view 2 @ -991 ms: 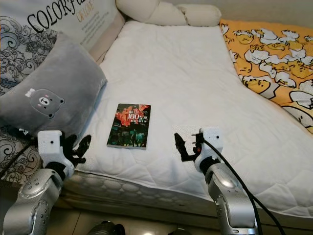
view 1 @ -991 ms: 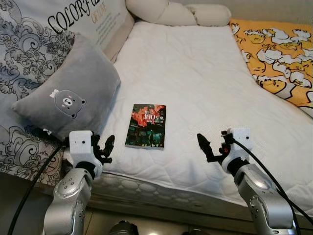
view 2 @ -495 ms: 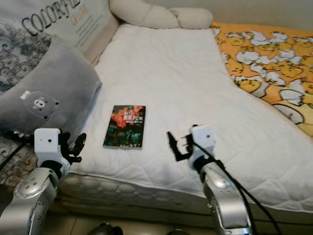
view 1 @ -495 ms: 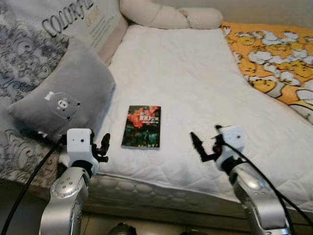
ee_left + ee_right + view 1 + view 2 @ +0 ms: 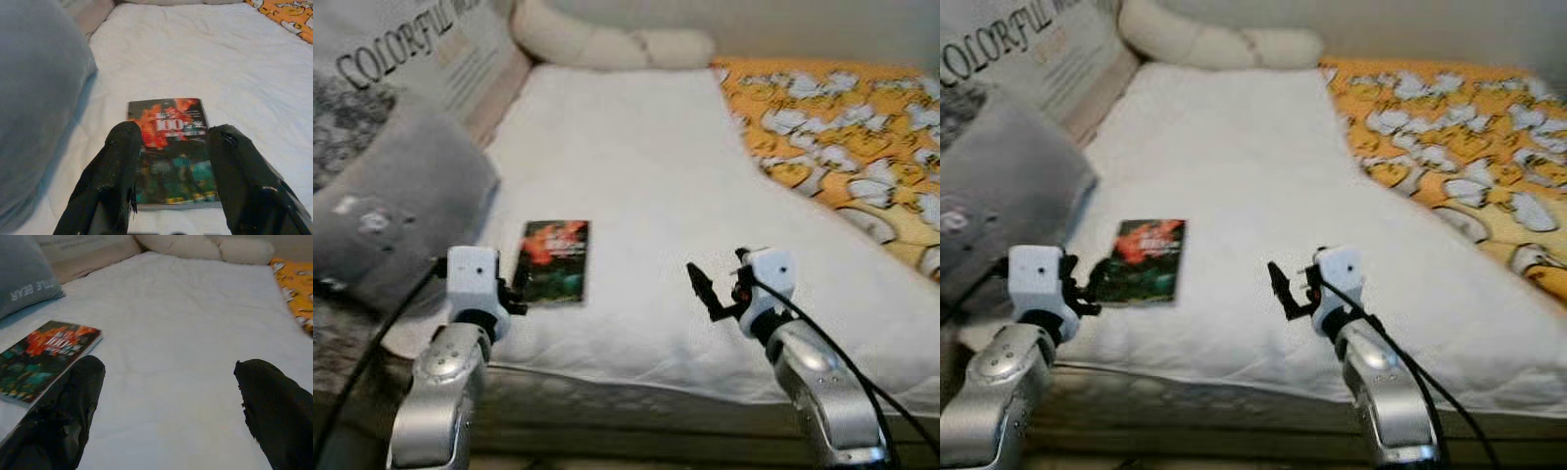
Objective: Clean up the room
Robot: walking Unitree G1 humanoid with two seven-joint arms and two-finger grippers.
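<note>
— How do the jaws stand?

— Both open, holding nothing. The left gripper (image 5: 173, 196) hangs at the near edge of the white mattress (image 5: 636, 166), its two black fingers (image 5: 112, 181) framing the near end of the book (image 5: 171, 147). The right gripper (image 5: 171, 416) is clearly wider open, over bare mattress.

— Where is the book?

— Flat on the mattress near its front edge, at about 10 o'clock from the right gripper and just past the left one, at its 1 o'clock. Apart from both.

— What does it look like?

— A thin paperback with a dark cover — red-orange at the far end, green-teal at the near end. The left wrist view shows "100" in pale print; the head views are too blurred for that.

— And farther off?

— A grey cushion (image 5: 386, 211) at 9 o'clock of the book; the right wrist view catches lettering on its edge. At 2 o'clock an orange blanket (image 5: 832, 127) with white figures; at 12, cream pillows (image 5: 607, 44).
</note>
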